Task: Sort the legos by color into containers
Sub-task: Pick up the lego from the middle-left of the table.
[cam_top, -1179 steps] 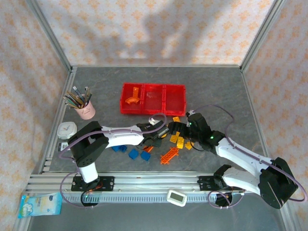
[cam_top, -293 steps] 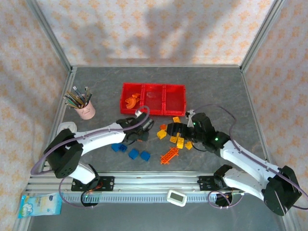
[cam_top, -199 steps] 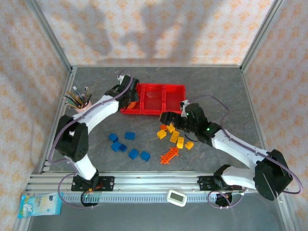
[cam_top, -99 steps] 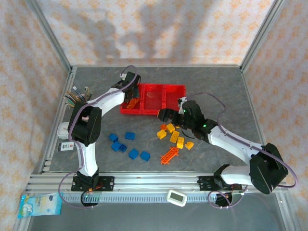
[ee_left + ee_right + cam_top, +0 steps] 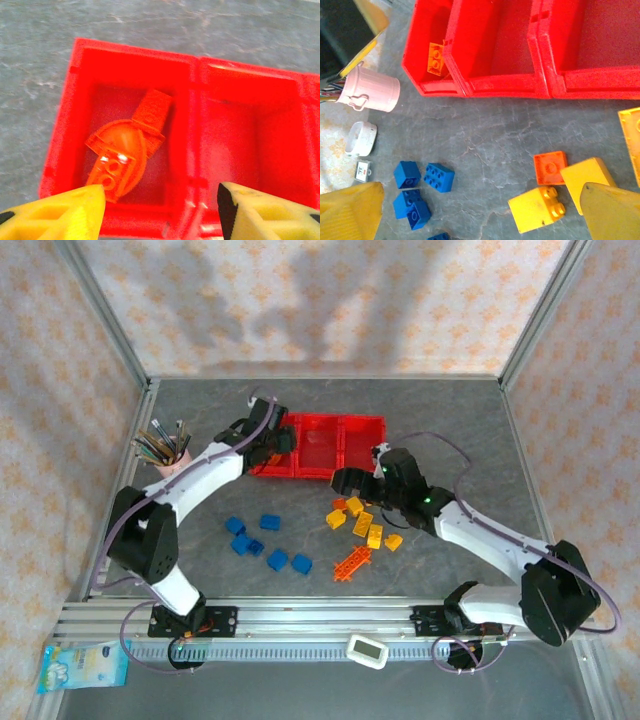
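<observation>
Nearest the arm bases, six blue legos lie loose on the bench, with the orange lattice piece just to their right. Beyond them sits a tight cluster of yellow and orange legos, several of them touching.

The right gripper hangs between that cluster and the containers. Its fingers are spread wide and hold nothing. Seen from its wrist, a yellow brick and a small orange square brick lie on the bench between the two fingers.

Farther back is the row of three red containers. The left gripper is over the left one, its fingers apart with nothing between them. Two orange curved pieces rest on that container's floor below. No brick shows in the middle container or the right one. The pink pencil cup stands apart to the left of the row.

I judge the step in hand to be the release of an orange piece into the left container. That makes it the orange one, and most of the sort is yet to do.

Next, the left arm, already clear of the container wall, would head to another brick. The right arm looks placed to come down on one brick of the cluster. It would need its fingers squared across that brick's sides, since the neighbours touch and could be nudged. Yellow and blue each need one of the other two containers.
</observation>
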Motion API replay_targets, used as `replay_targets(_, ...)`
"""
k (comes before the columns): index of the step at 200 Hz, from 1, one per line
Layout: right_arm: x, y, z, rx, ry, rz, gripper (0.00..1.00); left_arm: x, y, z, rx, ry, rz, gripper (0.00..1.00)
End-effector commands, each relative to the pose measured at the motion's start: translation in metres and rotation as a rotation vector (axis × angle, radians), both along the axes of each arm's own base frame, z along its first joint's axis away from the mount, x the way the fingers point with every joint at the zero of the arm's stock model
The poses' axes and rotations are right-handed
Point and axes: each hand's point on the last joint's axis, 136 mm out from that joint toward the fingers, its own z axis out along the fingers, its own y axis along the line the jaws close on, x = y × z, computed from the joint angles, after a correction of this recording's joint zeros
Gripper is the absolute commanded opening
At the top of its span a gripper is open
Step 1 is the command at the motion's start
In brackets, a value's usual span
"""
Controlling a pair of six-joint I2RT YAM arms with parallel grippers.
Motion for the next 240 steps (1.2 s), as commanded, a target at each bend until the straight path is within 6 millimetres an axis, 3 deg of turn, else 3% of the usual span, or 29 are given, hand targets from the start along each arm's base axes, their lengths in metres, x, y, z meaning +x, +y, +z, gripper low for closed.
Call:
replay_targets(1,-0.005,-0.017,0.011,-0.032,-0.033,-0.028,1.0,-0.035,-0.024,-0.015,0.019,0.061,-0.095,0.64)
replay_targets(43,-0.019,-0.041,-0.004,-0.054,0.023,-0.075,1.0,-0.072,-0.063,-0.031,0.011,0.122,-0.172,0.68)
replay_targets(88,-0.035,-0.058,-0.014,-0.061,0.054,-0.115,1.0,-0.103,-0.101,-0.062,0.051,0.203,-0.264,0.71)
replay_targets(137,-0.06,-0.084,-0.025,-0.093,0.126,-0.189,1.0,-0.169,-0.137,-0.076,0.04,0.263,-0.391,0.72)
replay_targets(167,-0.078,-0.1,-0.031,-0.088,0.166,-0.244,1.0,-0.207,-0.148,-0.087,0.06,0.301,-0.462,0.72)
replay_targets(204,-0.093,-0.112,-0.035,-0.038,0.188,-0.301,1.0,-0.235,-0.173,-0.09,-0.006,0.318,-0.575,0.72)
replay_targets(240,-0.098,-0.111,-0.036,-0.008,0.189,-0.291,1.0,-0.249,-0.191,-0.101,0.053,0.334,-0.659,0.71)
